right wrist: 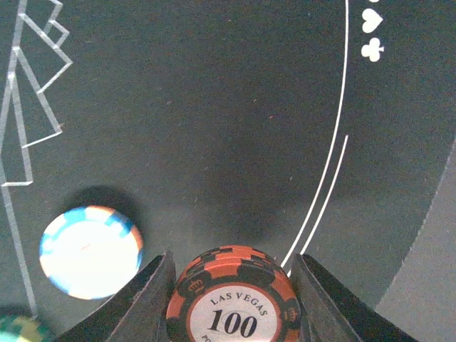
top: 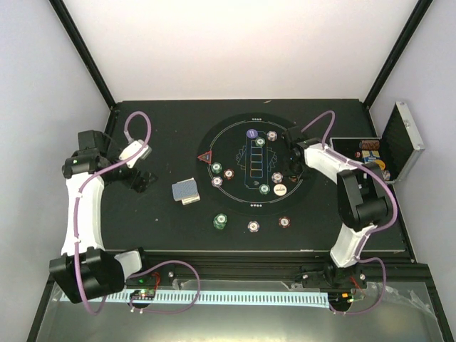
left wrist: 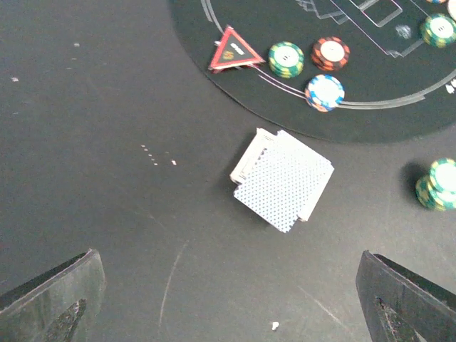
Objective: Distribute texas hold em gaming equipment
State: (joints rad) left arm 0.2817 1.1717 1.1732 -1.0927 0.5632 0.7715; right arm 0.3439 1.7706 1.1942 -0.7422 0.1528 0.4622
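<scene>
Brown-red chip (right wrist: 234, 298) is sitting clamped in right gripper (right wrist: 235, 305) over mat (right wrist: 214, 107), by its double line | left gripper (left wrist: 228, 306) is hanging wide apart near cards (left wrist: 283, 179) | risk: thin edge grip slipping, chip rolling into white chip (right wrist: 89, 251) on release

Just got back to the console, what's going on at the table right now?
The right claw grips a red-and-black 100 chip at the right part of the round mat, beside a white-and-blue chip. The left claw is open above bare table, near the card deck, holding nothing. A red triangle marker, a purple button and several chips lie on the mat. A green chip stack sits off it.
</scene>
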